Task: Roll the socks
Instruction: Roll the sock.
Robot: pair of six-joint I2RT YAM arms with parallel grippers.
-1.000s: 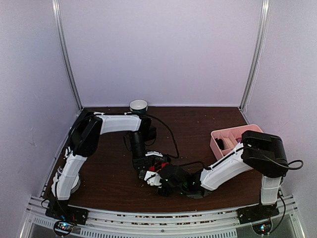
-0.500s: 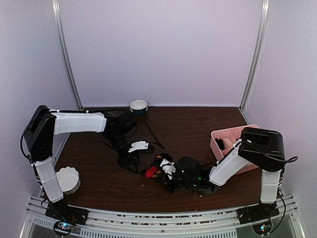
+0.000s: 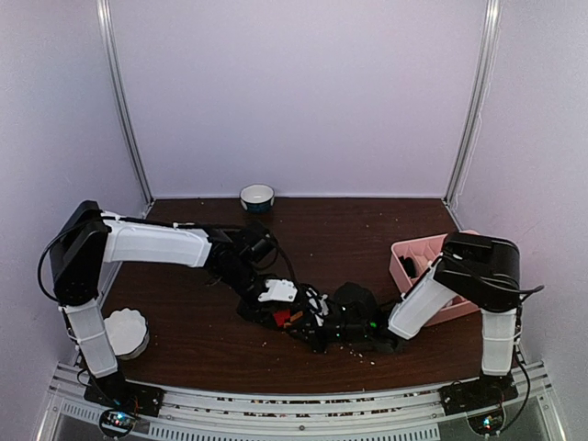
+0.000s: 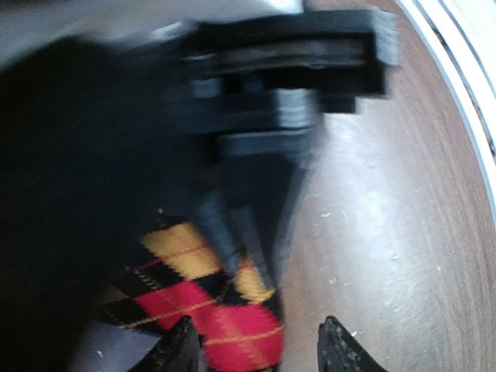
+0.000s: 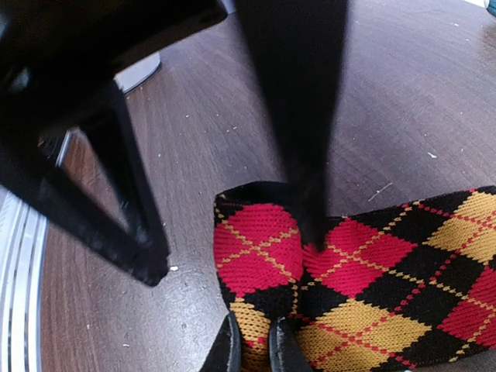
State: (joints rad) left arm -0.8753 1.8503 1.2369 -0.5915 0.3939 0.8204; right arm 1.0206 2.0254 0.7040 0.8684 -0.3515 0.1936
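The black argyle sock with red and yellow diamonds lies on the brown table near the front middle; only a red bit of it shows in the top view. My right gripper is shut, pinching the sock's folded end between its fingertips, and it sits low over the sock in the top view. My left gripper is open, its jaws straddling the sock's red end, right next to the right gripper. The purple-magenta striped sock is not clearly visible.
A pink divided tray stands at the right, behind the right arm. A small bowl sits at the back wall. A white ribbed dish sits at the front left. Crumbs dot the table.
The left gripper drew back to the left from the sock half a second ago and has now returned to it. The right gripper stays on the sock, shifted slightly right.
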